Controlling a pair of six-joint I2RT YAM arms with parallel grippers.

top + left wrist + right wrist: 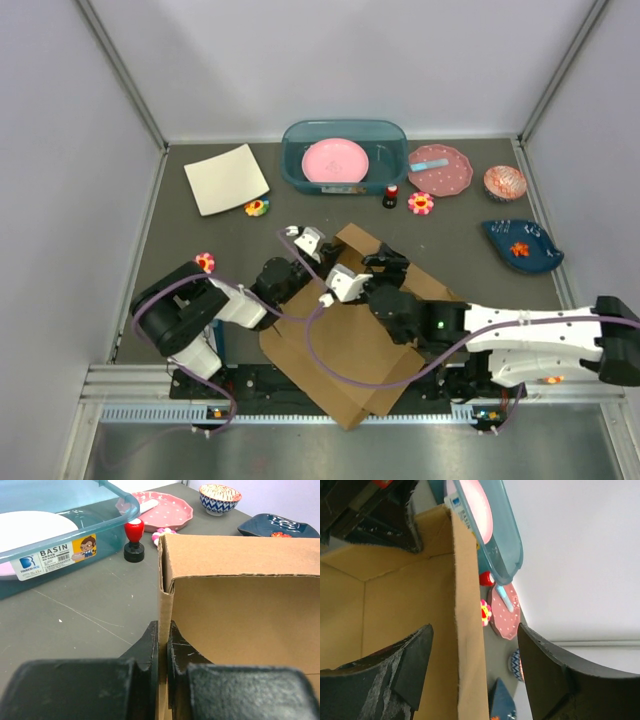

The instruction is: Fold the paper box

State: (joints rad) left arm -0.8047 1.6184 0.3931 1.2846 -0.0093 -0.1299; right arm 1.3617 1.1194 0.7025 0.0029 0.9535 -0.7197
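The paper box (350,345) is plain brown cardboard, and the table (200,235) is dark grey. The basin (388,150) is translucent teal, with a blue, white and yellow label. The plate (335,160) is pink. The dotted dish (450,180) is pink with white dots. The small bowl (220,500) carries a blue-and-white zigzag outside. The leaf-shaped dish (540,255) is dark blue, the square sheet (226,179) is cream-white, and the stamp (391,196) is red over black. The left gripper (162,630) and right gripper (474,630) are black.

The brown corrugated paper box (350,345) lies partly folded, side walls raised upright.
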